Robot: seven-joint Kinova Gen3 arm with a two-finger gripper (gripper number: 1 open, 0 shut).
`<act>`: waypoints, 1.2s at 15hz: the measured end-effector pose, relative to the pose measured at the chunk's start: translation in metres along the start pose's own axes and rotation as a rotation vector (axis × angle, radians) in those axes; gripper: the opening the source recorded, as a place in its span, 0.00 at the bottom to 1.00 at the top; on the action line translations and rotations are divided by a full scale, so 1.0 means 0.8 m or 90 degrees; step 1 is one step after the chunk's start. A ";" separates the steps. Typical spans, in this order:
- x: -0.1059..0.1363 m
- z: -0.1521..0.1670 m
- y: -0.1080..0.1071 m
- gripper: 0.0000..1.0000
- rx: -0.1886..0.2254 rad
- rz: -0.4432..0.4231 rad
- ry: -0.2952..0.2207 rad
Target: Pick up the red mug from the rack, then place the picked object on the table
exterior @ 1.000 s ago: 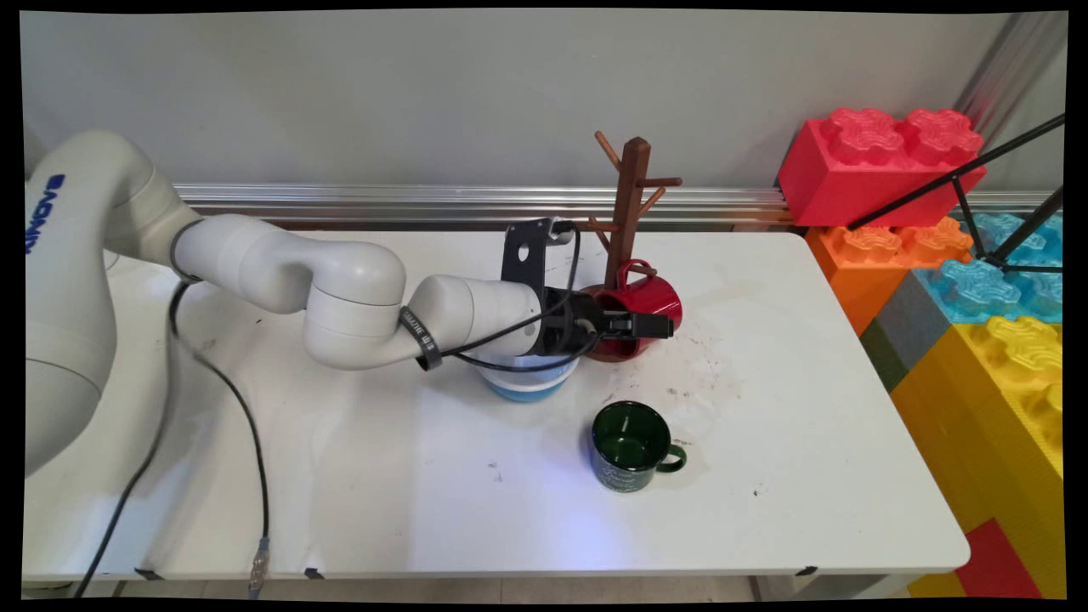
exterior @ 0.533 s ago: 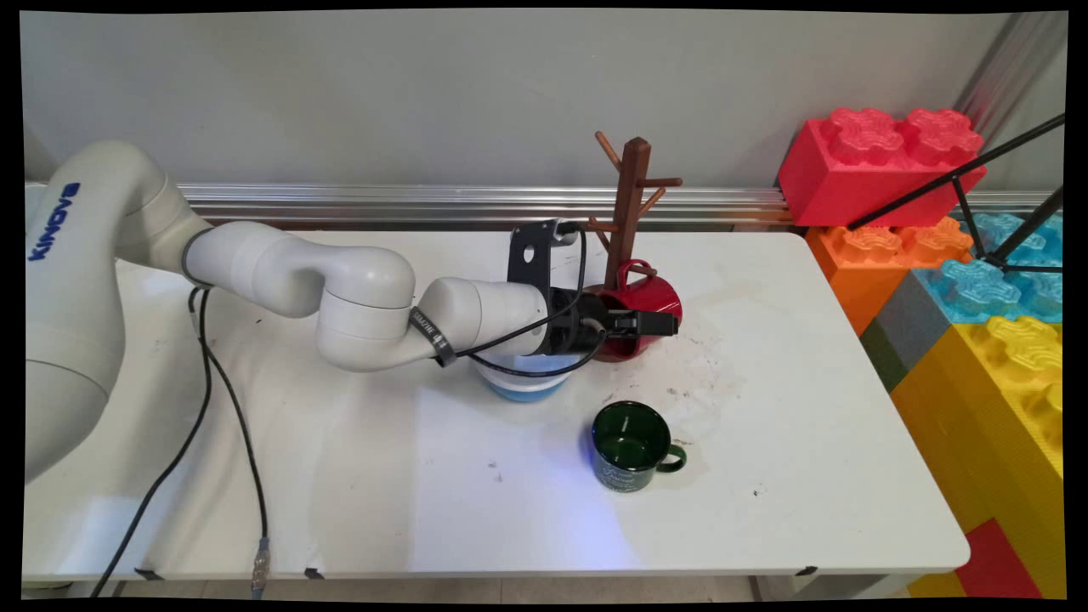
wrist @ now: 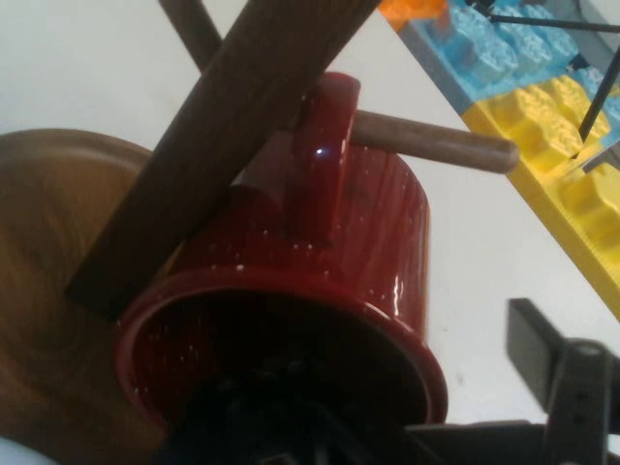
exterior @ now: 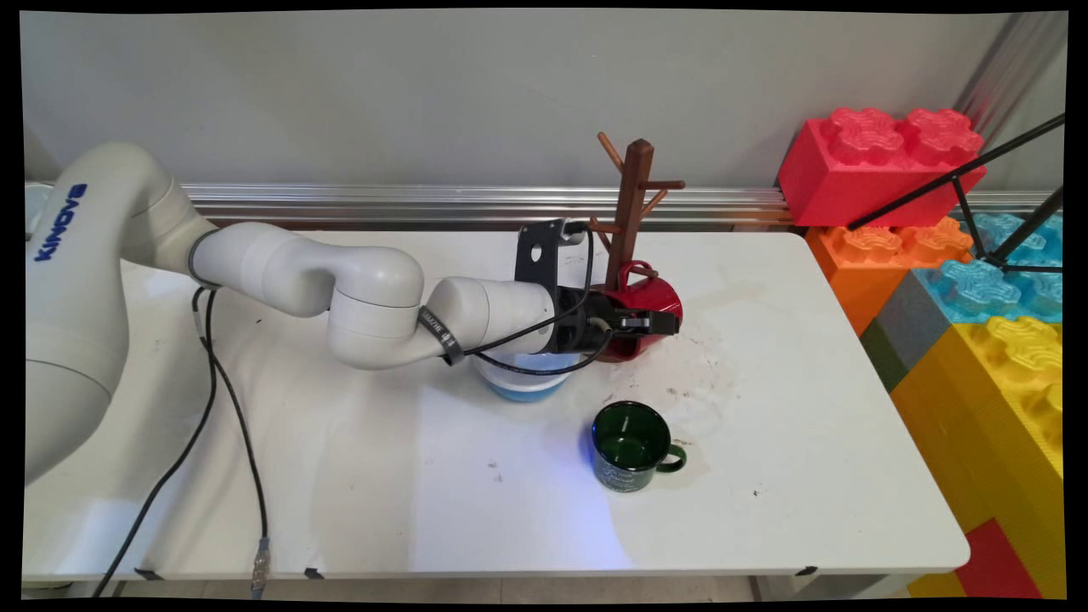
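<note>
- Green mug [exterior: 629, 445] is standing upright nearest the desk's front edge, right of centre, its handle pointing toward the right edge, well apart from the gripper.
- White desk [exterior: 799, 476] is carrying everything; black cables [exterior: 229, 442] are hanging from the arm down to the front-left edge.
- Blue-and-white bowl [exterior: 527, 381] is sitting mid-desk, directly under the wrist and mostly hidden by it.
- White arm [exterior: 340, 293] is reaching in from the left edge, its forearm lying low and nearly level above the desk, wrist pointing toward the right edge.
- Gripper [exterior: 650, 323] is lying horizontal and clamping the red mug [exterior: 650, 297] at its rim; in the hand view one finger [wrist: 567, 387] is lying outside the mug's wall, with the red mug [wrist: 320, 281] filling the frame, mouth toward the camera.
- Red mug is lying on its side toward the back edge, handle looped over a low peg of the wooden mug tree [exterior: 627, 204].
- Mug tree [wrist: 223, 155] is leaning slightly, its post pressing against the mug.
- Big toy bricks [exterior: 960, 255] are stacked beyond the right edge.
</note>
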 end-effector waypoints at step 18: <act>0.010 -0.015 -0.002 0.00 -0.011 0.020 -0.010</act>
